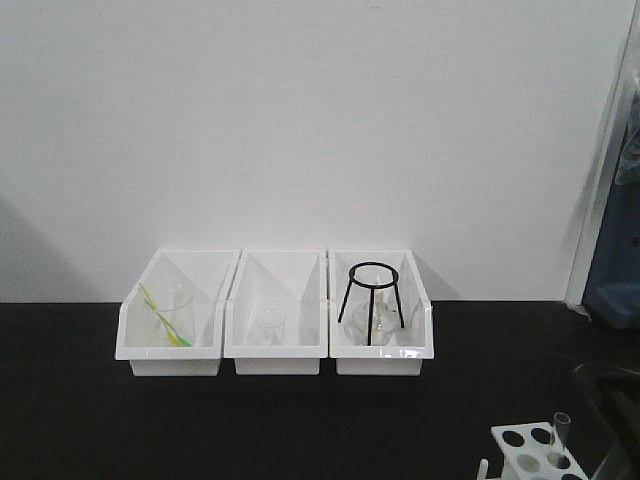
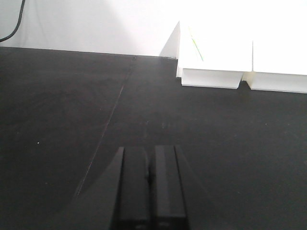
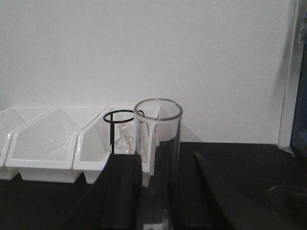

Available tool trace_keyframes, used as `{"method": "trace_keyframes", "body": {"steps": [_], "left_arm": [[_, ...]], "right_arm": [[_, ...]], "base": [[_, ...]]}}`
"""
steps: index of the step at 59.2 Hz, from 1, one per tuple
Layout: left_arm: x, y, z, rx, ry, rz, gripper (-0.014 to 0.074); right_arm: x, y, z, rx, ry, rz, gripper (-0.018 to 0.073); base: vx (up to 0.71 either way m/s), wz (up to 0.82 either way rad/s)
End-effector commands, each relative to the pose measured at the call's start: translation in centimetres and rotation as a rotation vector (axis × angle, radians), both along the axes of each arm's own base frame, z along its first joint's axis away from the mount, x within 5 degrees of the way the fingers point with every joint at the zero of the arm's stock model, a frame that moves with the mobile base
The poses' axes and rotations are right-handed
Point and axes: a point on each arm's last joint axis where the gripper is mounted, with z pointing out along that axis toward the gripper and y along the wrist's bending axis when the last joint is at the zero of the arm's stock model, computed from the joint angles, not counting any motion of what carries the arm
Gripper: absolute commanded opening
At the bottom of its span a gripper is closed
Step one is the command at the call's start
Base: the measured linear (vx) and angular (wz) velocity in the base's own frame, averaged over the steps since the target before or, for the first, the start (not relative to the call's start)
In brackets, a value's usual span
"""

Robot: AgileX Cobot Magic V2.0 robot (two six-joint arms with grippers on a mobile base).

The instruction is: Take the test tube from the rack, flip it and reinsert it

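The clear test tube [image 1: 558, 437] stands upright, open rim up, in a hole of the white rack [image 1: 522, 449] at the bottom right of the front view. In the right wrist view the test tube [image 3: 158, 143] rises between the two black fingers of my right gripper [image 3: 154, 160], which press against its sides. My left gripper [image 2: 149, 152] hovers over the bare black table, its fingers closed together with nothing between them. Only part of the rack shows, cut off by the frame edge.
Three white open-front bins [image 1: 170, 352] [image 1: 276, 352] [image 1: 385, 358] stand in a row against the back wall. The left bin holds glassware with a yellow-green item, the middle one a beaker, the right one a black tripod ring stand [image 1: 373, 300]. A blue object [image 1: 615, 285] stands at far right.
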Motion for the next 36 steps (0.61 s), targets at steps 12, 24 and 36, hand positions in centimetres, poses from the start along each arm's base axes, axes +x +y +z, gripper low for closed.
{"method": "trace_keyframes", "body": {"steps": [12,24,36], "left_arm": [[0.0,-0.1,0.7,0.003,-0.088,-0.011,-0.0006],[0.0,-0.1,0.7,0.003,-0.088,-0.011,-0.0006],[0.0,-0.1,0.7,0.003,-0.088,-0.011,-0.0006]], "right_arm": [[0.1,0.1,1.6,0.0,-0.153,0.016,-0.0008],[1.4,0.2,0.6,0.014,-0.143,0.032,-0.0008],[2.3,0.3,-0.4,0.029,-0.127,0.044,-0.0008]], "base": [[0.0,0.0],[0.0,0.0],[0.0,0.0]]}}
